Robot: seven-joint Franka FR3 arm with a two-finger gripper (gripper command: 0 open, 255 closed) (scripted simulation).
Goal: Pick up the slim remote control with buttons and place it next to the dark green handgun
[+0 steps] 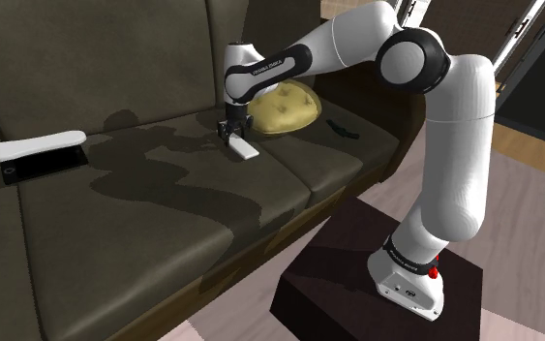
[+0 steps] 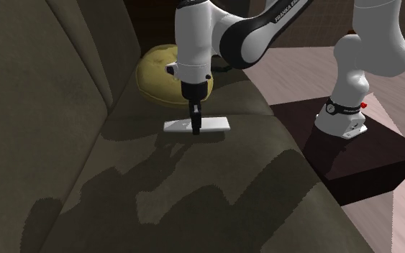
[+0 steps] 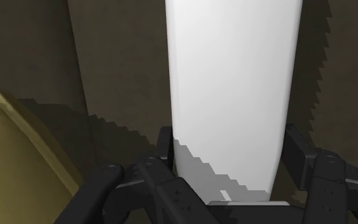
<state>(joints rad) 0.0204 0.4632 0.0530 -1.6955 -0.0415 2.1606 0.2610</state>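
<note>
Remote (image 2: 215, 123) lies flat on the sofa (image 2: 215, 187) seat, just beside the yellow cushion (image 2: 154, 73). The jaws are narrow and hug its long sides near the middle. It looks light, stiff and smooth, so it may slip.

A glossy white arm (image 1: 459, 145) of fat rounded shells, with black joints (image 1: 413, 58), small pale lettering (image 1: 270, 66) along the forearm, a black band (image 1: 406, 257) and red dot (image 1: 434, 272) above its white foot (image 1: 410, 291), an all-black gripper (image 2: 196, 128), and a dark box stand (image 1: 338, 281).
</note>
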